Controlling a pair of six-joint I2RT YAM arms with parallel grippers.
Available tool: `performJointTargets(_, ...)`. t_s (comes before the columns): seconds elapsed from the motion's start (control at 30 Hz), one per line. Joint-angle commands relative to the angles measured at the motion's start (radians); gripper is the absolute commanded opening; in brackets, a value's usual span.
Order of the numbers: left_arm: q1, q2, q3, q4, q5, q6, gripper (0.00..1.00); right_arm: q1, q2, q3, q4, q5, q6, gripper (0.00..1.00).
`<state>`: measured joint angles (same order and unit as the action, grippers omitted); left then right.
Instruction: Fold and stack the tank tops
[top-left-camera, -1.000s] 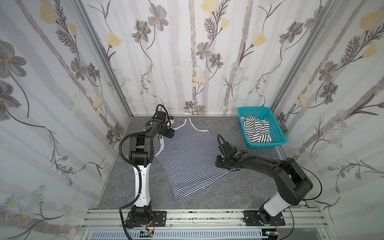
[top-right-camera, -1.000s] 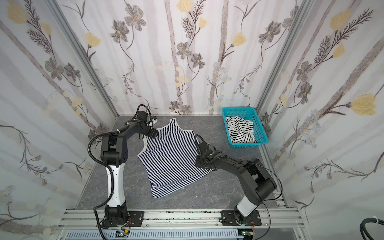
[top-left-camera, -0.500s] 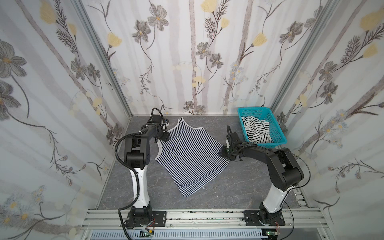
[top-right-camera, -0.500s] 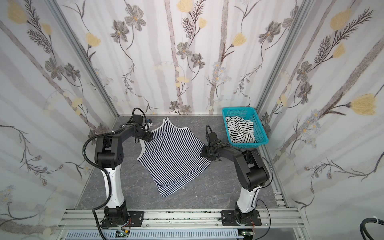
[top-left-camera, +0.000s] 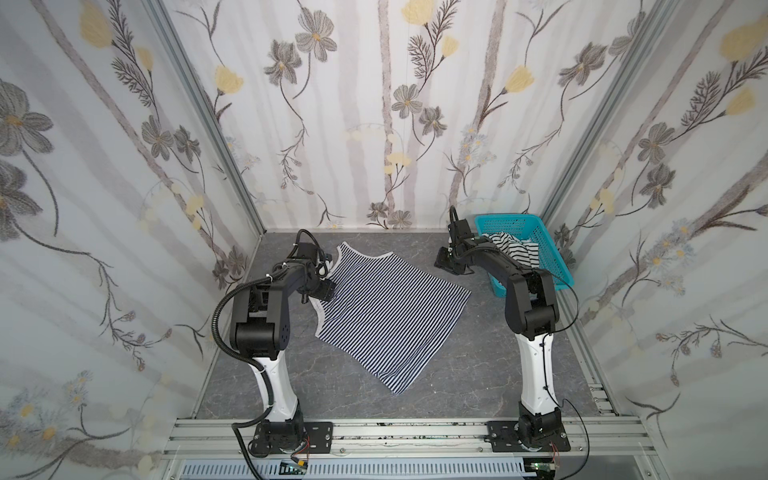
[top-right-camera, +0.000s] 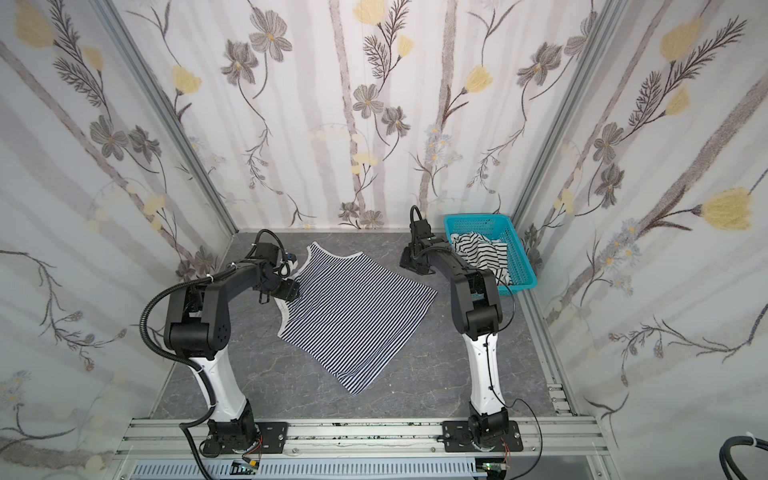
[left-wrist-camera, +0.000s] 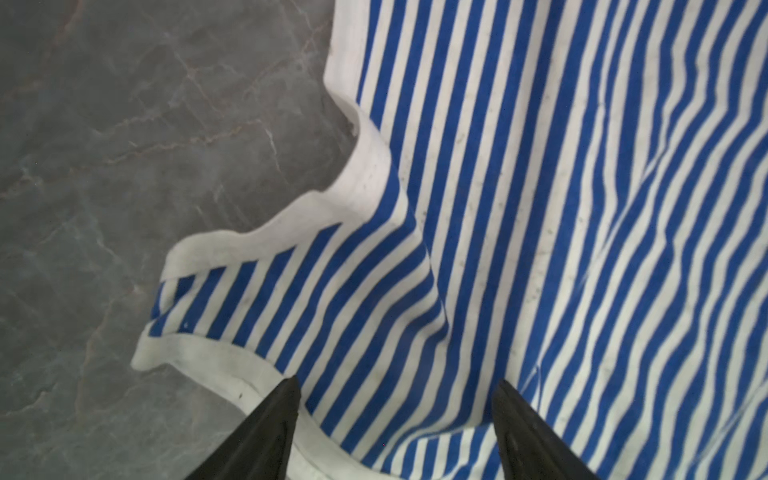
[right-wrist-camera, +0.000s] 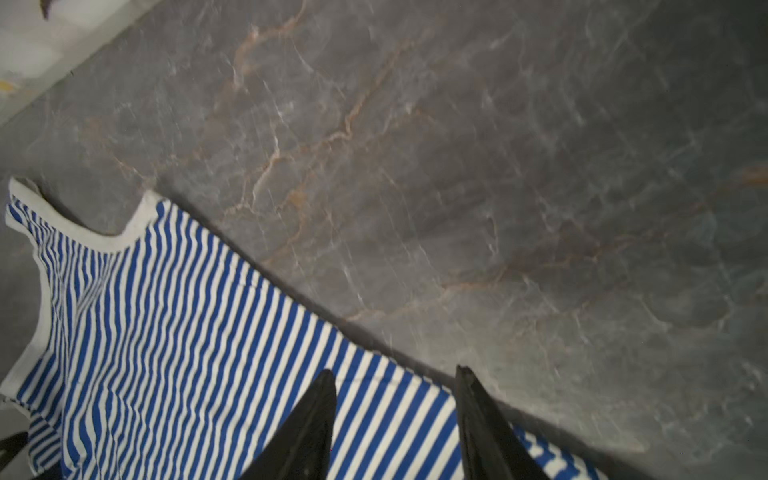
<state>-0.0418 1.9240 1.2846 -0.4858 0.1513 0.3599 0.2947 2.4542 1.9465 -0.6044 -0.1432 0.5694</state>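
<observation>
my left tool (top-left-camera: 323, 289), jaws apart, sits over the strap end of the navy-striped tank top (top-left-camera: 390, 311). the top lies flat on the worktop (top-left-camera: 478, 374), its long axis running rightward to the hem. my right tool (top-left-camera: 452, 261), also apart and empty, hangs off its far edge beside the basket (top-left-camera: 557, 257), which holds the wider-striped tank top (top-left-camera: 519, 251). left is nearer.

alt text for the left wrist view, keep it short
A blue-and-white striped tank top with white trim lies rumpled on a grey marbled table. The left gripper is open, its black jaws standing apart over the cloth near a trimmed edge.
</observation>
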Motion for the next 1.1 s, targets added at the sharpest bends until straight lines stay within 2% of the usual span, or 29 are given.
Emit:
performJointTargets(0.0,-0.001,-0.067,-0.063,0.004,0.011,-0.022,0.76,0.026,0.006,0.104,-0.129,0.018,-0.056,0.49)
performJointTargets(0.07,-0.002,-0.12,-0.089,0.024,0.012,-0.032,0.76,0.08,-0.087,0.055,-0.126,0.127,-0.082,0.49)
performJointTargets(0.13,-0.002,-0.164,-0.096,0.037,0.027,-0.042,0.77,0.128,-0.184,-0.047,-0.093,0.18,-0.083,0.5)
performJointTargets(0.3,-0.02,-0.197,-0.059,0.046,0.095,-0.046,0.78,0.223,-0.398,-0.376,0.043,0.156,-0.044,0.5)
performJointTargets(0.47,-0.046,-0.105,0.003,0.049,0.115,-0.035,0.78,0.296,-0.536,-0.645,0.175,0.108,0.02,0.5)
performJointTargets(0.7,-0.05,0.036,0.094,0.068,0.094,-0.042,0.78,0.373,-0.564,-0.827,0.295,0.071,0.085,0.52)
performJointTargets(0.83,-0.051,0.069,0.098,0.075,0.072,-0.029,0.79,0.382,-0.545,-0.898,0.352,0.05,0.111,0.58)
performJointTargets(1.07,-0.037,0.078,0.072,0.085,0.032,0.002,0.8,0.371,-0.498,-0.924,0.351,0.054,0.1,0.67)
